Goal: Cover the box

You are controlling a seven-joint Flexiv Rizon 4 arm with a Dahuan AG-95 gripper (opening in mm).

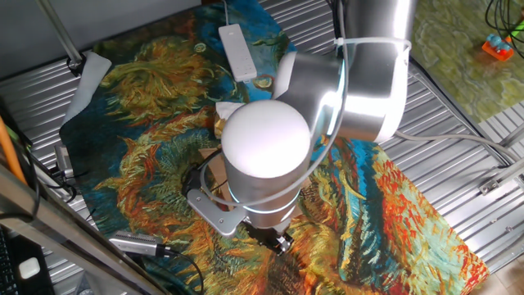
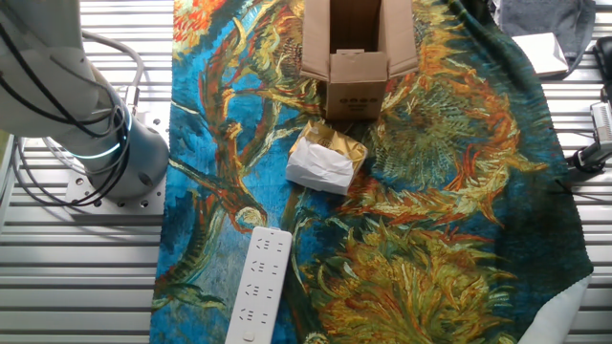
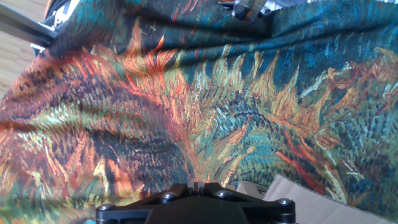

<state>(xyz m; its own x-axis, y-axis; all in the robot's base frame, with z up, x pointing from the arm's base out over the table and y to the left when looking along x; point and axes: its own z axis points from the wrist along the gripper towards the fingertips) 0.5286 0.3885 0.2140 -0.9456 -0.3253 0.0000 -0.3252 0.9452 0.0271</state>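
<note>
The box stands on the painted cloth at the top of the other fixed view, its top open, with the side flaps spread outward and the near flap hanging down over its front. Just in front of it lies a crumpled white-and-tan paper packet, and nearer the camera a white power strip rests on the cloth. In one fixed view the arm hangs over the box and hides nearly all of it. The gripper shows only as a dark tip below the wrist, but the hand view shows its fingers pressed together.
</note>
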